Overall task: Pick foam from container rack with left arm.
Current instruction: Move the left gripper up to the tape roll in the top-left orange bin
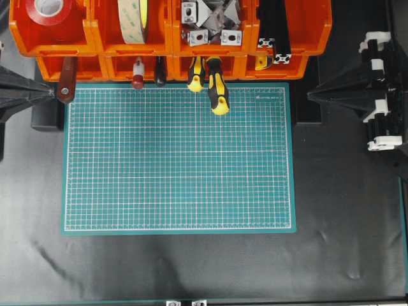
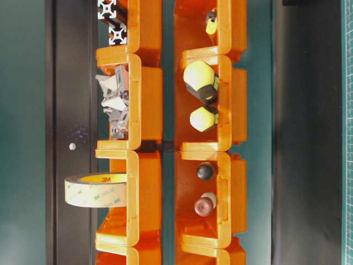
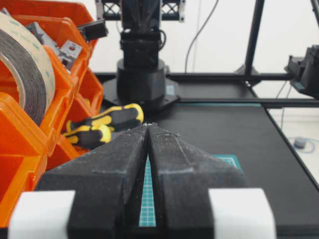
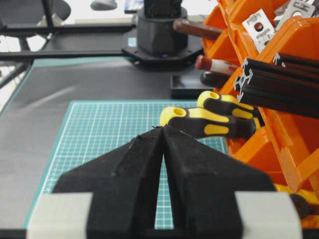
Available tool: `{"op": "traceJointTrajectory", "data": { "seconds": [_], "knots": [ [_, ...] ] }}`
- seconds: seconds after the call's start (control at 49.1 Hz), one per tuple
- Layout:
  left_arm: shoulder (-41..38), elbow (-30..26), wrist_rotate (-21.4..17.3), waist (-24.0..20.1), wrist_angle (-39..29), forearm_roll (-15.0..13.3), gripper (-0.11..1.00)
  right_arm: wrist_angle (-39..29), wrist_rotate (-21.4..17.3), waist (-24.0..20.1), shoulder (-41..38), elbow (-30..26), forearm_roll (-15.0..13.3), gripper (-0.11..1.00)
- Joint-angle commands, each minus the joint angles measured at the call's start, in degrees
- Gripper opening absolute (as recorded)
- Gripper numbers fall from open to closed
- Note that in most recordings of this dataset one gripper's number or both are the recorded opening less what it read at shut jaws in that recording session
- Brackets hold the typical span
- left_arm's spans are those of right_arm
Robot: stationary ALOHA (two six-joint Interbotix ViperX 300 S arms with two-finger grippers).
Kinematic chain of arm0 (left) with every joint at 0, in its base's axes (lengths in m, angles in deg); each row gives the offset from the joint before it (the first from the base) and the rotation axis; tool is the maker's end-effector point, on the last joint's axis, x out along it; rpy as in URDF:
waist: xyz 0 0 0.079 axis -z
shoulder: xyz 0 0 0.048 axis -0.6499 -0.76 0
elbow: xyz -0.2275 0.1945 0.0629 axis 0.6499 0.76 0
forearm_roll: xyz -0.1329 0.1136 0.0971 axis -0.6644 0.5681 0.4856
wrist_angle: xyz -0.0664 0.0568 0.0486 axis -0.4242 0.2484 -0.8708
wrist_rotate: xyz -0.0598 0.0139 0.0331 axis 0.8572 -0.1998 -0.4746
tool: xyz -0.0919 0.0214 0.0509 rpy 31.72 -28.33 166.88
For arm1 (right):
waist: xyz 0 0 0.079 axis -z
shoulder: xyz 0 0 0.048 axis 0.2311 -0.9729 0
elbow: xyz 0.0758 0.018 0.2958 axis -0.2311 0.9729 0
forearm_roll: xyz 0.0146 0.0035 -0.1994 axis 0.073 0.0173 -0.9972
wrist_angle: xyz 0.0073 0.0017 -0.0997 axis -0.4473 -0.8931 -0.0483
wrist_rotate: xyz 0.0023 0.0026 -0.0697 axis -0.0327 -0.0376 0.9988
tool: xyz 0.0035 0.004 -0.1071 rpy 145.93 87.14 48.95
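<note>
At the surface's rear edge, the foam (image 1: 134, 19) stands in the rack (image 1: 166, 38), well apart from the left pincer (image 3: 148, 127), which is closed and empty.

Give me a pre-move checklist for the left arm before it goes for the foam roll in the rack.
1. Foam roll located, standing on edge in a rear bin of the rack: ok.
2. Left gripper empty: ok.
3. Left gripper open enough to take the roll: not ok, jaws shut.
4. Right gripper away from the foam's bin, shut and empty: ok.
5. Red tape roll in a separate bin, not to be confused: ok.
6. Foam free to lift out of the bin: cannot tell.
</note>
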State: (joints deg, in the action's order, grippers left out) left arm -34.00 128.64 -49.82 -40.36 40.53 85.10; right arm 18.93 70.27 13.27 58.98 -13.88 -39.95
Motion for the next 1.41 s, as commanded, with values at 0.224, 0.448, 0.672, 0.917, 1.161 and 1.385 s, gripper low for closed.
{"op": "traceJointTrajectory", "data": {
  "seconds": [0.224, 0.448, 0.672, 0.917, 1.161, 1.385],
  "knots": [
    [-1.8, -12.7, 19.9, -0.4, -11.3, 2.9, 0.00, 1.5, -2.8, -0.3, -0.5, -1.5, 1.7, 0.00],
    [-5.5, -27.0, 38.8, -4.3, -29.0, 2.9, 0.00, 1.6, -3.1, -0.3, -0.2, -1.5, 1.7, 0.00],
    [-11.2, -37.0, 53.3, -7.6, -36.3, 3.2, 0.00, 1.5, -3.2, -0.4, -0.3, -1.3, 1.7, 0.00],
    [-15.4, -40.3, 58.3, -9.0, -36.1, 3.2, 0.00, 1.4, -3.2, -0.4, -0.6, -1.1, 1.7, 0.00],
    [-17.5, -41.0, 62.8, -10.4, -40.2, 3.2, 0.38, 1.6, -3.2, -1.1, -1.1, -1.0, 1.7, 0.00],
    [-19.1, -41.8, 69.8, -12.9, -43.2, 3.2, 0.90, 2.3, -2.8, -1.2, -1.1, -1.0, 1.7, 0.00]
  ]
}}
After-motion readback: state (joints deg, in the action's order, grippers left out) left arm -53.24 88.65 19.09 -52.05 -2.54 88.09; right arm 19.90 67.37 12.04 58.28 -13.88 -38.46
